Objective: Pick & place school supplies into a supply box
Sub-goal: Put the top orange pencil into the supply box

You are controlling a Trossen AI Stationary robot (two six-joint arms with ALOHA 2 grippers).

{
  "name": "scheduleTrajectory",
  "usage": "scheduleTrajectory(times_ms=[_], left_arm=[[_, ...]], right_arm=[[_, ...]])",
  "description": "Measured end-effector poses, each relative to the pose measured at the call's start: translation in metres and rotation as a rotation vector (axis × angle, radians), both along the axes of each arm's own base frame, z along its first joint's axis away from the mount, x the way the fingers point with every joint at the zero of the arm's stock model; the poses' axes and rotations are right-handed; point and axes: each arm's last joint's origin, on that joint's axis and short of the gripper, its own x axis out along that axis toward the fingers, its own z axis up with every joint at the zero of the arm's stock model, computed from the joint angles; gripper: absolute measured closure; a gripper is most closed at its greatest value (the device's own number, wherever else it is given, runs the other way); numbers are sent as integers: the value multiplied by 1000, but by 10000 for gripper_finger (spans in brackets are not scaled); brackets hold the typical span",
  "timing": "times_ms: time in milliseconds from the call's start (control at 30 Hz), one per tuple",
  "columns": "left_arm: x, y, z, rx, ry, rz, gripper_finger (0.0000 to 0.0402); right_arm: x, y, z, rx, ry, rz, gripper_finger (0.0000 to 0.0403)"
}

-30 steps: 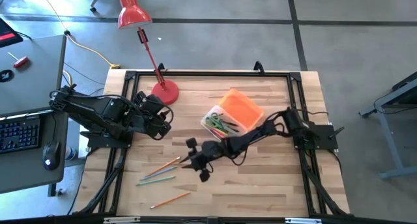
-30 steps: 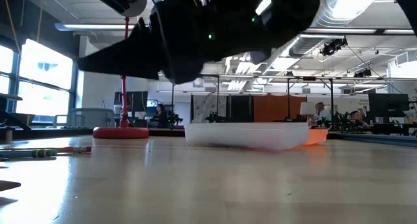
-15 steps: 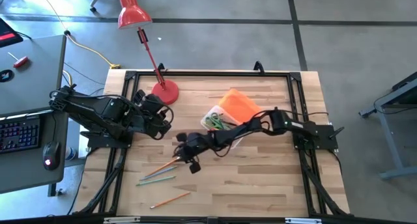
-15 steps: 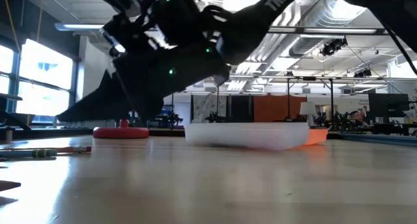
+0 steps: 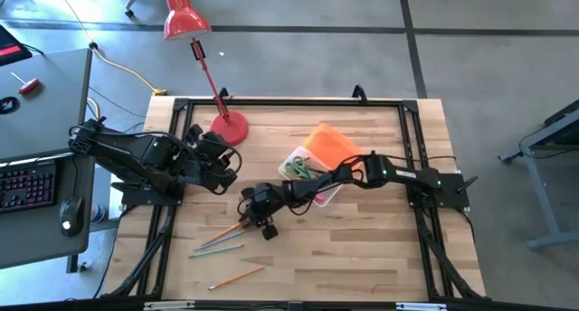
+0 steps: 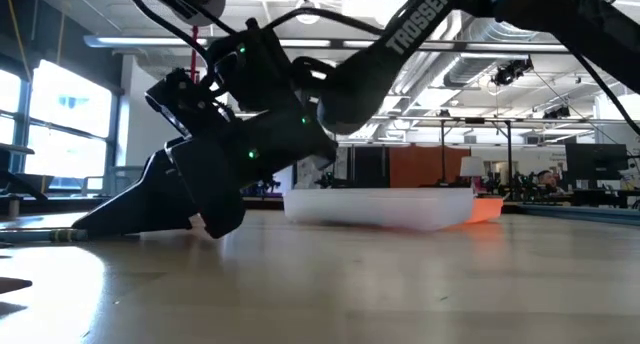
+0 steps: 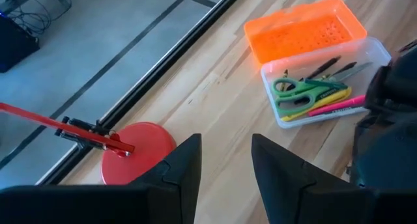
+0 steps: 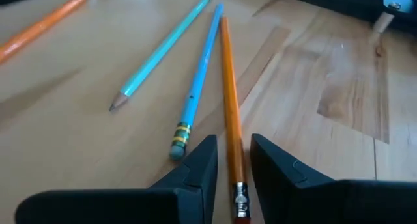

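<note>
The clear supply box (image 5: 308, 169) lies mid-table with green-handled scissors (image 7: 303, 90) and pens inside; its orange lid (image 5: 333, 146) lies open behind it. Loose pencils lie flat toward the near left: an orange pencil (image 8: 228, 100), a blue pencil (image 8: 199, 74), a teal pencil (image 8: 163, 51) and another orange pencil (image 5: 237, 277). My right gripper (image 8: 232, 140) is open and low over the table top, one finger on each side of the orange pencil's eraser end (image 8: 240, 204), without touching it. My left gripper (image 7: 225, 172) hangs open and empty near the lamp base (image 5: 231, 128).
A red desk lamp stands at the far left, its base (image 7: 137, 142) beyond my left gripper and its stem leaning out over the far edge. A black frame (image 5: 289, 101) runs along the table's edges. Bare wood lies along the near right.
My right gripper has travelled down, from above the pencils to the table top, tipping flatter as it sank. Its fingers now straddle the orange pencil. Box, lid and pencils have stayed put.
</note>
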Motion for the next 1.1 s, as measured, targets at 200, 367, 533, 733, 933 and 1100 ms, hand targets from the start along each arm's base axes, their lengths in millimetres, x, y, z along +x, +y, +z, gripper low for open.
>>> scheduleTrajectory(times_ms=[200,367,533,733,933,1100], left_arm=[[0,0,0,5,-3,3,236],[0,0,0,5,-3,3,236],[0,0,0,5,-3,3,236],[0,0,0,5,-2,3,236],[0,0,0,1,1,0,236],[0,0,0,0,2,-1,236]], right_arm=[[0,-3,-3,-23,-2,-21,367],[1,-3,-4,-40,0,-57,390],[0,0,8,-5,3,-112,395],[-1,0,52,-51,-55,-221,393],[-14,-4,93,-132,14,-426,397],[-30,-6,111,-270,101,-656,400]])
